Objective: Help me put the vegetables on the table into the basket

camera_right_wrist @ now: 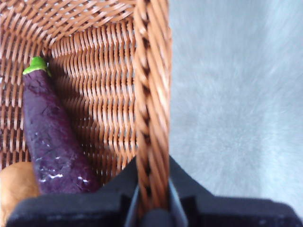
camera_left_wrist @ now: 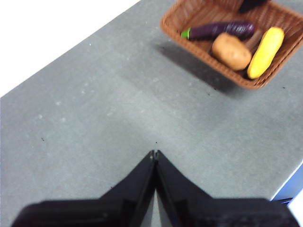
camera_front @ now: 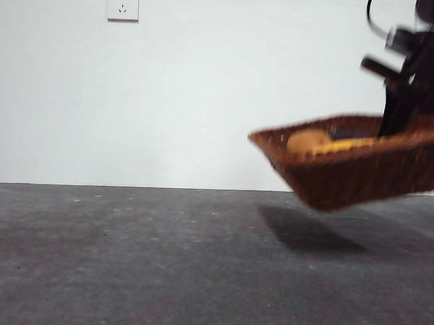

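Wicker basket (camera_front: 359, 171): airborne above the table (camera_front: 164, 260), tilted.
Right gripper (camera_right_wrist: 152, 198): clamped on its rim.
Left gripper (camera_left_wrist: 155, 153): jaws together, hovering.

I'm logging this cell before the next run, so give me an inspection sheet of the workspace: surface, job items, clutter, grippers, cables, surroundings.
Surface: dark grey table, faint pale specks, shadow under the basket.
Job's things: basket lifted clear of the table, tilted; eggplant, potato and corn cob all inside it.
Clutter: nothing seen.
Grippers: right gripper clamped on the basket's braided rim; left gripper shut, empty, above bare table away from the basket.
Cables: black cable loop on the arm holding the basket.
Surroundings: white wall, one wall socket.
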